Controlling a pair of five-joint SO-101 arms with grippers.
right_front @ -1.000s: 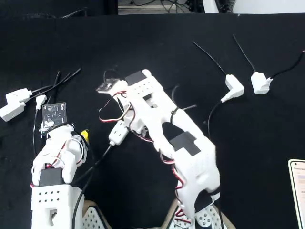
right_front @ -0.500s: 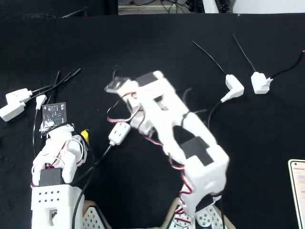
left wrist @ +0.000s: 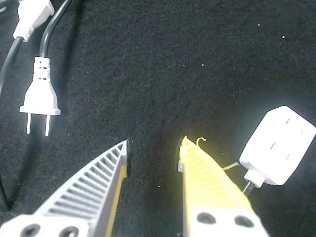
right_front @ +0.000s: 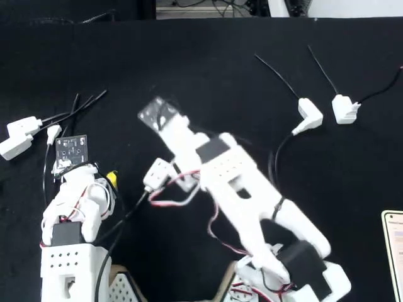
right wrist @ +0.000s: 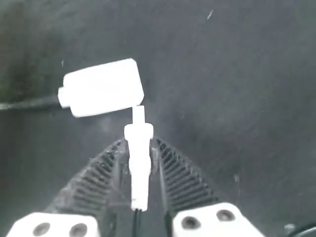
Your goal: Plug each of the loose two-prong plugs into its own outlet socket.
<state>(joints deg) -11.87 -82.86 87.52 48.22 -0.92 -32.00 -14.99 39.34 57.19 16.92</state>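
The right end effector (right wrist: 139, 144) is closed on a thin white plug (right wrist: 138, 165), whose tip is at the edge of the white outlet socket (right wrist: 102, 89), left of middle on the table (right_front: 220, 69). The left end effector (left wrist: 153, 145) stands open, holding nothing; a loose two-prong plug (left wrist: 39, 96) lies to its left.

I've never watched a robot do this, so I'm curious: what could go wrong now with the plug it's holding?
The plug in the right gripper meets the white socket block near a corner, so it may miss the slots. The block lies loose; the open left gripper isn't holding it, so a push may slide it.
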